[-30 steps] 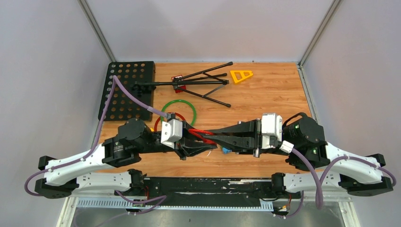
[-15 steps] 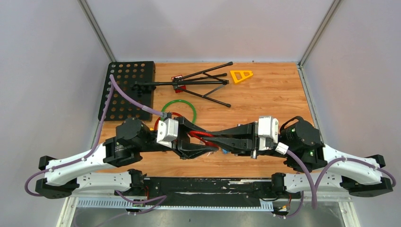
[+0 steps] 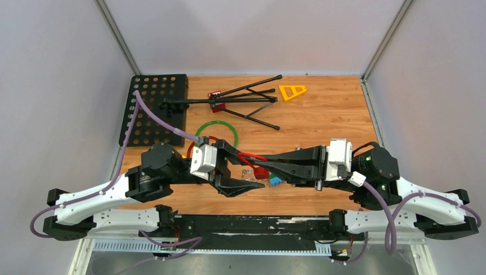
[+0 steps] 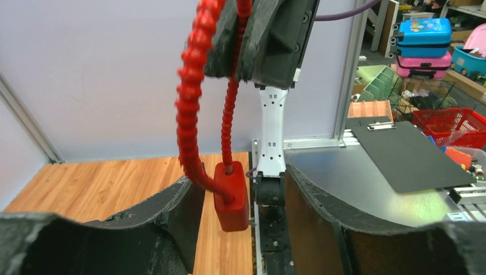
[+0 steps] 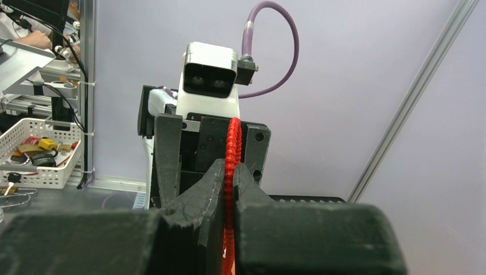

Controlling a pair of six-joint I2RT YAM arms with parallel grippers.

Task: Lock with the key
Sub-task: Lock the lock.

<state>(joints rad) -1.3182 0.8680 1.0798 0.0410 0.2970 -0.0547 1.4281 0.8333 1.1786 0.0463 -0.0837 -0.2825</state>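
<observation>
1. Now, top view. The right gripper (image 3: 265, 167) reaches in from the right and is clamped on the red cable (image 3: 252, 156), at lower centre of the frame. This keeps the lock body (image 3: 261, 171) off the table (image 3: 321, 114). The left gripper (image 3: 250, 170) faces it from the left with its jaws spread and nothing held. Between them lie a small silver piece (image 3: 247, 174) and a blue tag (image 3: 275, 181). These may be the key, but they are too small to be sure.
2. Left wrist view. The body (image 4: 231, 197) hangs at centre on its looped cable (image 4: 189, 103), between the two fingers (image 4: 172, 217) and apparently touching neither. The right gripper (image 4: 240, 40) pinches the cable at the top of the frame. Judgement: it holds the lock up like this so that the left arm can work at the body.
3. Right wrist view. The jaws are closed tight on the cable (image 5: 232, 143), which runs straight up at centre frame. The left wrist camera (image 5: 209, 77) faces back just behind it. The body and key are out of sight here.
</observation>
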